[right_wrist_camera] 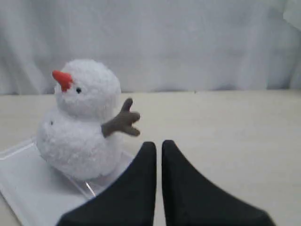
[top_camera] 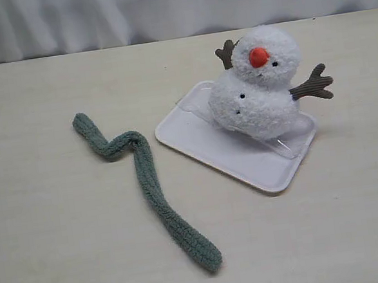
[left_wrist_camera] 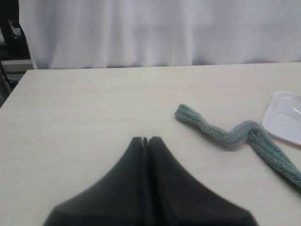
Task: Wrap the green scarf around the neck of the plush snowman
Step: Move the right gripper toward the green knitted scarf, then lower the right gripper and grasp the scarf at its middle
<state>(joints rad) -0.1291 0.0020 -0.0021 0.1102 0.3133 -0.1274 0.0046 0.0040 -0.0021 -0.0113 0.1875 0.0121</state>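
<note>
worktop [top_camera: 51,257] is carrying a white tray [top_camera: 203,146], plush snowman [top_camera: 257,101] is sitting on that tray, green scarf [top_camera: 149,181] is lying kinked just beside the tray; left jaws are pressing closed on nothing, right jaws nearly touching, also empty

The left gripper [left_wrist_camera: 146,140] fills the near part of the picture as two dark, blurred fingers whose tips meet, with only a thin seam between them and nothing held. It hangs over a bare stretch of the pale cream bench [left_wrist_camera: 84,103]. Farther out and off to one side, the green scarf [left_wrist_camera: 225,134] lies flat on the bench, well apart from the gripper. One rounded end shows, the ribbed strip kinks in a zigzag, and the rest runs out of frame. Just beside that kink sits the corner of a white tray [left_wrist_camera: 282,120], cut off by the picture's edge. A white curtain [left_wrist_camera: 155,33] hangs behind the bench's far edge.
</note>
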